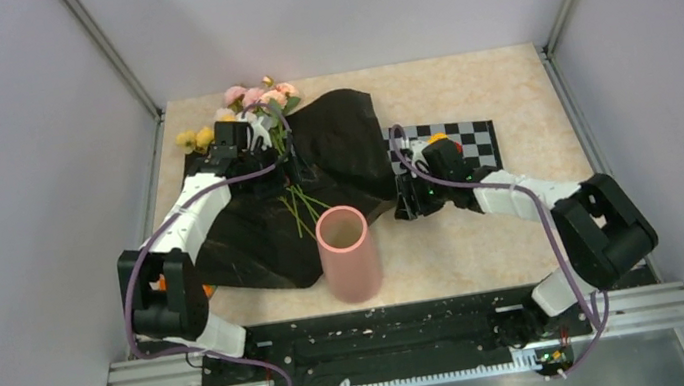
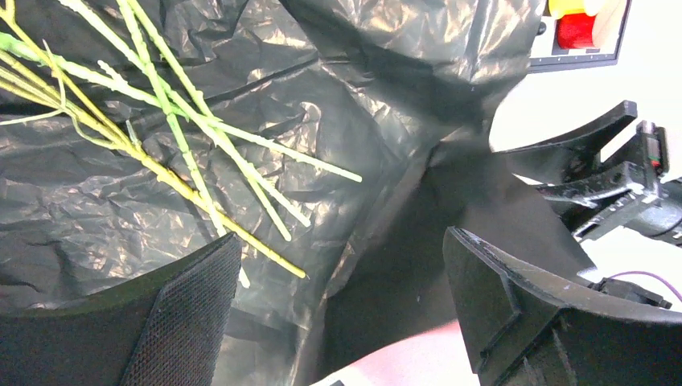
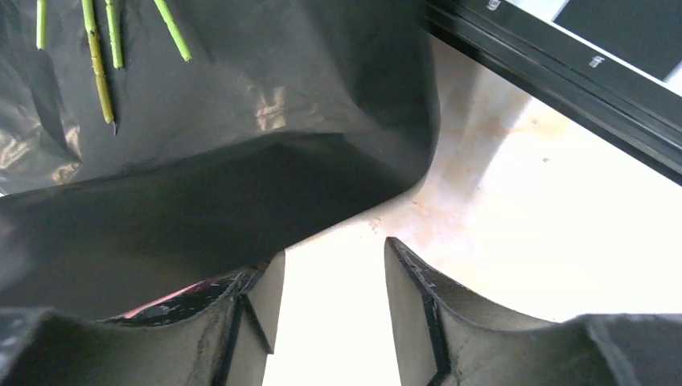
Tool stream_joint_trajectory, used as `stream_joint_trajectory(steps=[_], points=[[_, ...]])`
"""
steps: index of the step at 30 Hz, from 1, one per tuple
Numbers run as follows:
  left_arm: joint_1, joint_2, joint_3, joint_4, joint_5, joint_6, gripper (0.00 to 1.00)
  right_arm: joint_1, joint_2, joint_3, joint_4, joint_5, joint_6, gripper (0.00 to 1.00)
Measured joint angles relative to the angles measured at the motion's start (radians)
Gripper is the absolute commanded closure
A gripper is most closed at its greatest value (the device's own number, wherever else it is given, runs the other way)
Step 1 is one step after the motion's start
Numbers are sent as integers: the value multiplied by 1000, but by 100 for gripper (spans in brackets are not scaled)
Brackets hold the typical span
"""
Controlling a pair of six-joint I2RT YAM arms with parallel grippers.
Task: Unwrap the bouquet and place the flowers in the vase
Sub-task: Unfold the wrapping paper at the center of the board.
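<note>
2 arms: both are reaching in over the beige tabletop (image 1: 504, 79), the left one by the stems and the right one at the paper's right edge.
Left gripper (image 2: 338, 314): it's hanging spread as wide as it goes over the black crinkled wrapping paper (image 1: 336, 143), with nothing sitting between the fingers and nothing gripped.
Right gripper (image 3: 334, 305): its jaws are standing partly apart, low at the paper's edge. Bare table is showing through the gap, and the paper is lying against one finger (image 3: 253, 301). I'm not seeing it pinching anything.
Wrapping: it's lying opened out on the table, running from the back middle down to the front left.
Flowers: the pink, peach and yellow artificial roses (image 1: 259, 96) are lying at the paper's far end, blooms pointing toward the back. Their long green stems (image 2: 169, 129) are fanning loose across the paper toward the vase.
Vase: the tall matte pink vase (image 1: 347, 253) is standing upright near the front, right at the paper's front edge, with the stem ends near it.
Other stuff: 1 black-and-white checkered mat (image 1: 472, 139) is lying right of the paper, with small red and yellow blocks (image 2: 575, 28) sitting on it.
</note>
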Motion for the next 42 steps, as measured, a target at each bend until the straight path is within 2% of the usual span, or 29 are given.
stream_joint_trajectory(steps=[7, 10, 14, 17, 24, 30, 33, 42], points=[[0, -3, -11, -12, -19, 1, 1, 0, -170, -26, -121, 94, -37, 34], [2, -43, -46, -21, -68, 6, 1, 0, -264, -23, -183, 127, -47, 33], [14, -141, -83, -28, -137, 21, 1, 0, -356, 56, -267, 152, -50, 34], [27, -201, -92, -29, -178, 27, 1, 0, -368, 151, -263, 129, -44, 43], [32, -220, -92, -40, -218, 44, 1, 42, -215, 343, -190, 39, -13, 54], [32, -220, -92, -52, -256, 54, 1, 135, 45, 407, -133, -47, 23, 69], [32, -220, -92, -55, -273, 60, 1, 150, 110, 382, -129, -79, 43, 73], [32, -219, -92, -65, -284, 69, 1, 151, 111, 126, -71, -117, 90, 78]])
